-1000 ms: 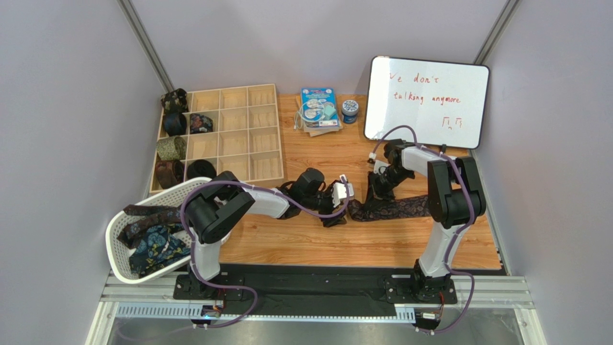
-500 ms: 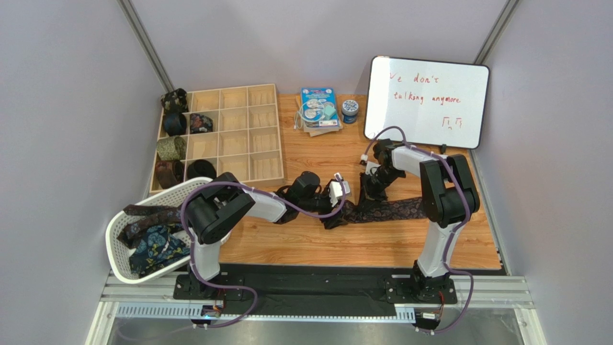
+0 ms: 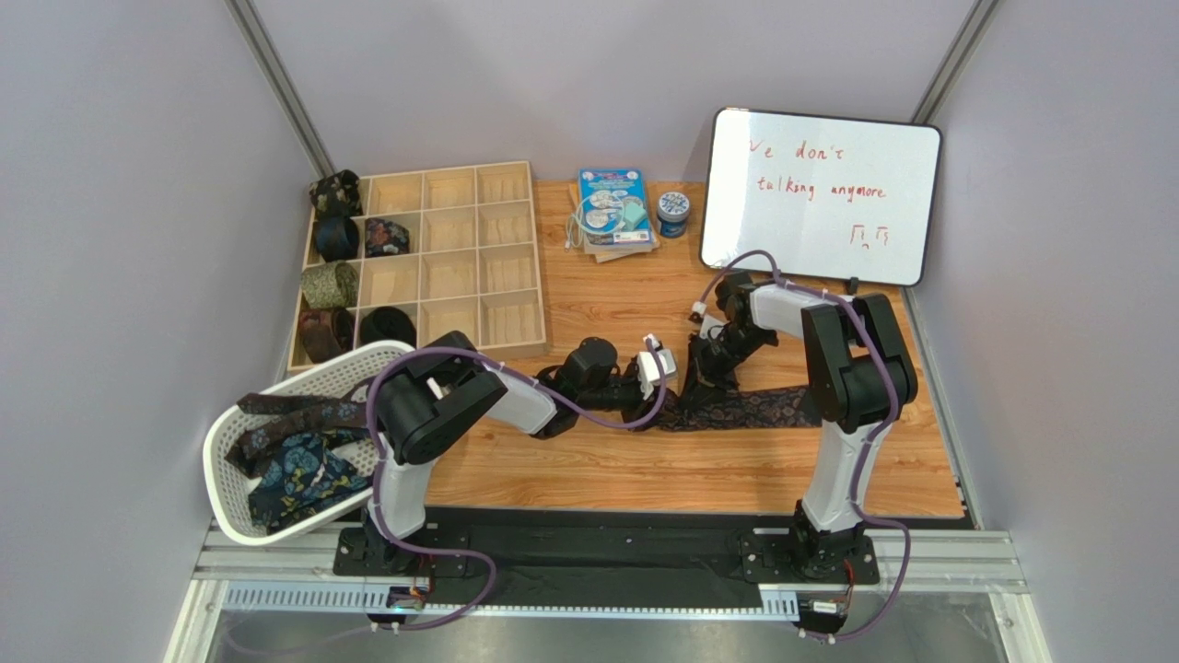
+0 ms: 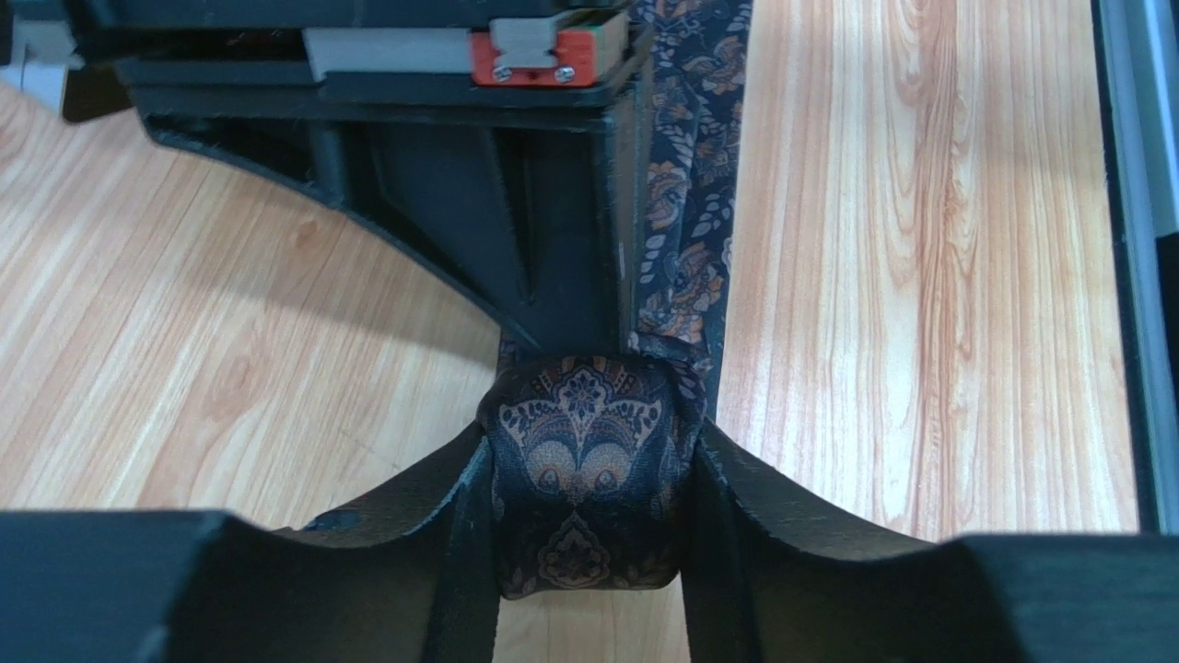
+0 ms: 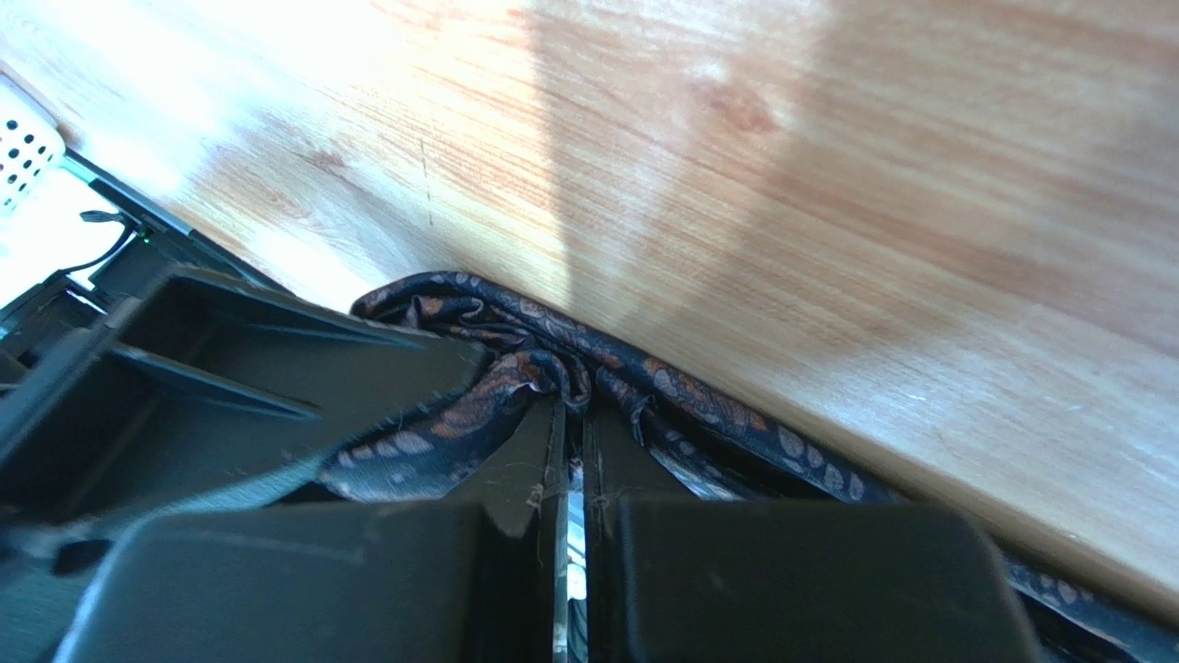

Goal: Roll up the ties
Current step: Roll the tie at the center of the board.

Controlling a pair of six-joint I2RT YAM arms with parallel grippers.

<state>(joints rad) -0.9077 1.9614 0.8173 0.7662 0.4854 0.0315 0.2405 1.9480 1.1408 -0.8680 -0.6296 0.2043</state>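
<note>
A: Left hand?

B: Left hand (image 4: pixel 588 477) pinches the rolled end of the tie (image 4: pixel 592 439), one finger on each side of the coil.

A: Right?

B: Right hand (image 5: pixel 572 415) pressed together, with a bunched fold of the same tie nipped at its tips. The two hands are just beside each other.

A: Where's the tie overall?

B: Mid-bench (image 3: pixel 651 477). The coil is at the left hand and the flat strip runs right along the wood, passing the right arm's upright link. Its far end is hidden there.

A: Edges?

B: The strip lies roughly parallel to the near edge, with a band of bare wood between them. The right edge is close behind the right arm.

A: Stuff behind?

B: Whiteboard (image 3: pixel 819 194) leans at the back right, near the right hand. Booklet (image 3: pixel 615 207) and small jar (image 3: pixel 673 210) are at the back middle, well apart from the hands.

A: Left side?

B: Tray (image 3: pixel 475 252) at back left has rolled ties (image 3: pixel 330 285) in its left compartments. Basket (image 3: pixel 226 463) hangs off the left bench edge, tilted, with loose ties (image 3: pixel 298 463) inside. The left arm stretches across the wood between the basket and the coil.
</note>
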